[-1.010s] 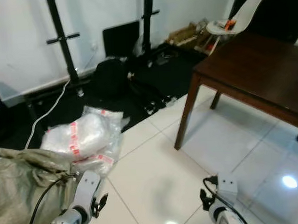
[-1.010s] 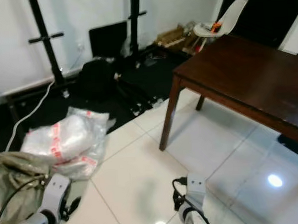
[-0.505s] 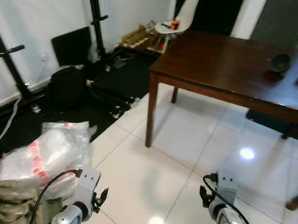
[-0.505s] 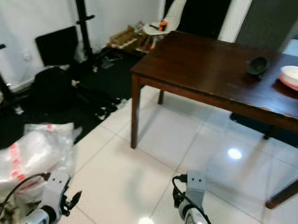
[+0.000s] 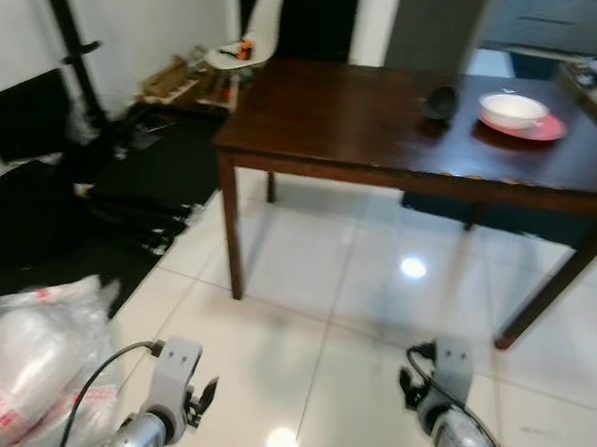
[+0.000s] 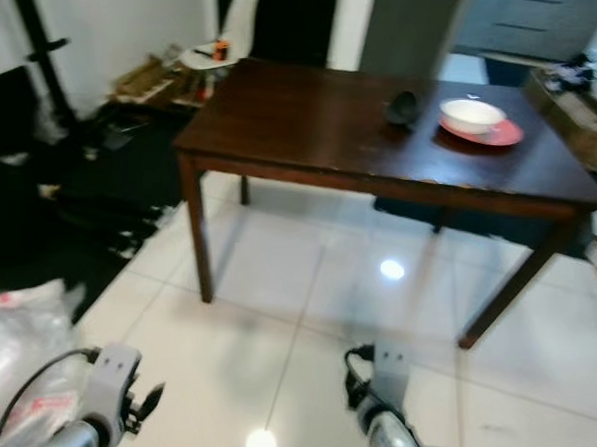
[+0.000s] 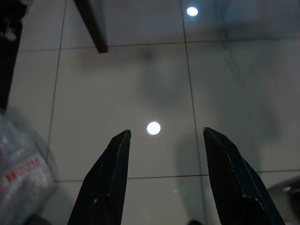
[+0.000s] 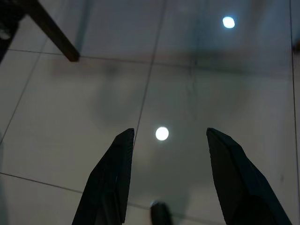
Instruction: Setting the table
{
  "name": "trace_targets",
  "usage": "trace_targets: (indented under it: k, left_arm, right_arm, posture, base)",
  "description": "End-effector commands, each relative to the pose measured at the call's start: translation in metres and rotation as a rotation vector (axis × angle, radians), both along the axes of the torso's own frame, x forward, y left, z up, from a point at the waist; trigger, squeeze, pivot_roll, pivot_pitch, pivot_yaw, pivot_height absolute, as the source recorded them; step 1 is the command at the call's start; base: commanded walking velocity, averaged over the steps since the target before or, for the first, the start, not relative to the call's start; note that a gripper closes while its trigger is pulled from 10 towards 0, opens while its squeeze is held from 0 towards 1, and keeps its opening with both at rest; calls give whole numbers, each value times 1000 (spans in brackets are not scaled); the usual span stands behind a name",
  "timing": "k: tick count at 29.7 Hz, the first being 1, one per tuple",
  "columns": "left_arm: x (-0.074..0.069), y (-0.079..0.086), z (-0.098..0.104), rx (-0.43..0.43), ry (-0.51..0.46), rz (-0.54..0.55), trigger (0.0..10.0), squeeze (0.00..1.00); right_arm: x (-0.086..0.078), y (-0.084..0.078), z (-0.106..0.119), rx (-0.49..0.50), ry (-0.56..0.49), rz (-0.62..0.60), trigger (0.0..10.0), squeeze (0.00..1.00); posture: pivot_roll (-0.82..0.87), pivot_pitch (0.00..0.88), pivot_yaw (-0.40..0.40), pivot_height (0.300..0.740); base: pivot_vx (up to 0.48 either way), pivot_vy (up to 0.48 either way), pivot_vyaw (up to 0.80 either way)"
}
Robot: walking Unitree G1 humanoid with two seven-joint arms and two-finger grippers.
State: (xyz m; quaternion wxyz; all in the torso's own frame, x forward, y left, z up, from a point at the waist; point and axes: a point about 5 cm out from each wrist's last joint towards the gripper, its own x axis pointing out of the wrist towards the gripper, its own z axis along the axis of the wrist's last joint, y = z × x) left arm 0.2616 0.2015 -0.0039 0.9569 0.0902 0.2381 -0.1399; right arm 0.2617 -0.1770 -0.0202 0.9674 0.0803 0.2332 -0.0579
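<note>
A white bowl (image 5: 512, 108) sits on a red plate (image 5: 534, 128) toward the far right of the dark wooden table (image 5: 353, 120), a small dark bowl (image 5: 439, 103) just beside it. Both arms hang low over the glossy tiled floor (image 5: 323, 312) — left gripper (image 7: 164, 140) and right gripper (image 8: 166, 138) spread wide, holding nothing.

This is a room in a home. A big brown table (image 5: 394, 128) stands on shiny white floor tiles (image 5: 323, 312), with a bowl (image 5: 513, 109) on a red plate (image 5: 539, 129). A white chair (image 5: 253, 31) waits far off.
</note>
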Motion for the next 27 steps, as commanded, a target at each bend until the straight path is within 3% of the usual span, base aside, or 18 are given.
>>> trace_targets:
  k: [1,9,17,18,19,26,27]
  left_arm:
    - [-1,-5,-2,9,7,-20,10000,0]
    - [13,-6,18,-24,-86,16,10000,0]
    - [32,-21,61,-81,-261,-1,10000,0]
    - [36,-23,73,-101,-305,8,10000,0]
    - [45,-26,99,-116,-397,30,10000,0]
    - [62,-34,162,-130,-628,52,10000,0]
    - [62,-34,162,-130,-628,52,10000,0]
  right_arm:
    - [-5,-6,-4,-10,19,-15,10000,0]
    - [5,-5,7,-23,-38,0,10000,0]
    - [33,-9,47,-39,-232,21,10000,0]
    - [39,-10,58,-39,-282,25,10000,0]
    - [53,-11,87,-40,-400,41,10000,0]
    - [75,-11,167,35,-704,34,10000,0]
    - [75,-11,167,35,-704,34,10000,0]
  posture:
    - [18,27,49,740]
    - [16,31,53,740]
    - [13,32,58,740]
    - [15,33,59,740]
    - [16,33,58,740]
    - [16,31,54,740]
    - [16,31,54,740]
  base:
    - [0,0,-800]
    - [0,0,-800]
    - [0,0,-800]
    - [0,0,-800]
    - [0,0,-800]
    - [0,0,-800]
    - [0,0,-800]
